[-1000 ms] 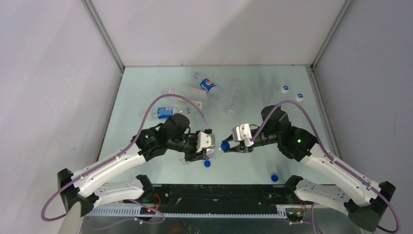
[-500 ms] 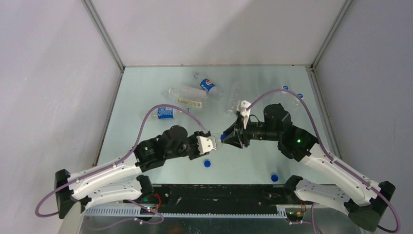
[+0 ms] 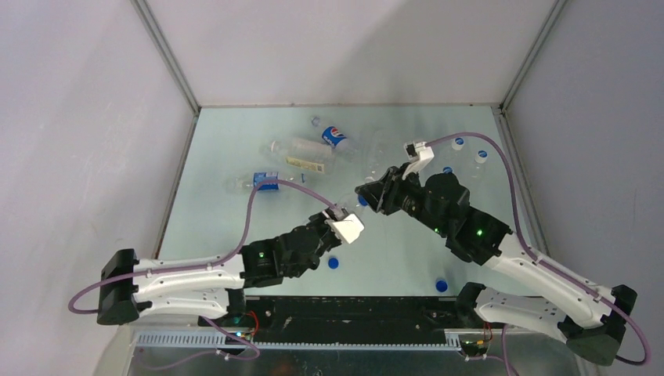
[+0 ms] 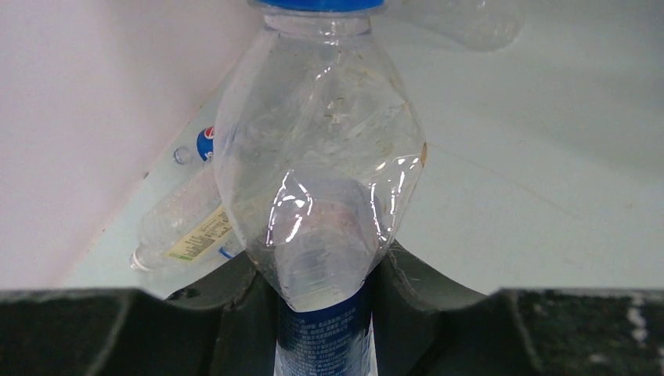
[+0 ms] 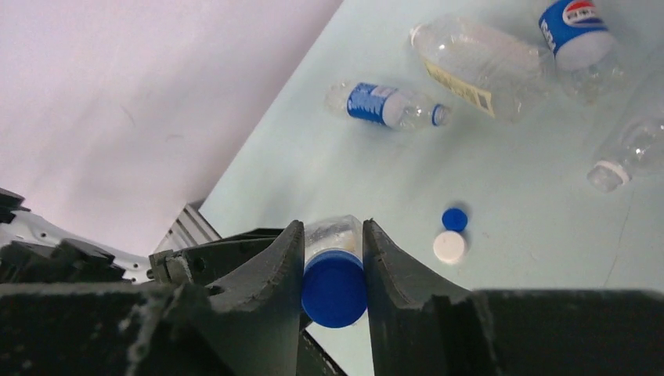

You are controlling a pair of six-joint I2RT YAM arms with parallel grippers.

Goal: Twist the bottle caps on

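Observation:
My left gripper (image 4: 325, 270) is shut on the lower body of a clear bottle (image 4: 321, 157) with a dark blue label, holding it off the table with its neck pointing away. My right gripper (image 5: 333, 235) is shut on the blue cap (image 5: 334, 288) that sits on this bottle's neck. In the top view the two grippers meet mid-table, the left (image 3: 346, 225) below and the right (image 3: 368, 196) above, with the cap (image 3: 362, 200) between them. The bottle's thread is hidden under the cap.
Several bottles lie at the back: a Pepsi-labelled one (image 3: 335, 137), a pale-labelled one (image 3: 301, 154), a small blue-labelled one (image 3: 262, 182), a plain one (image 3: 374, 153). Capped bottles stand at back right (image 3: 458, 145). Loose blue caps (image 3: 333, 263) (image 3: 441, 285) and a white cap (image 5: 449, 247) lie near the front.
Both grippers moved up and toward the back, keeping hold of the bottle and cap. The left arm reached further back; the right wrist has turned about the cap.

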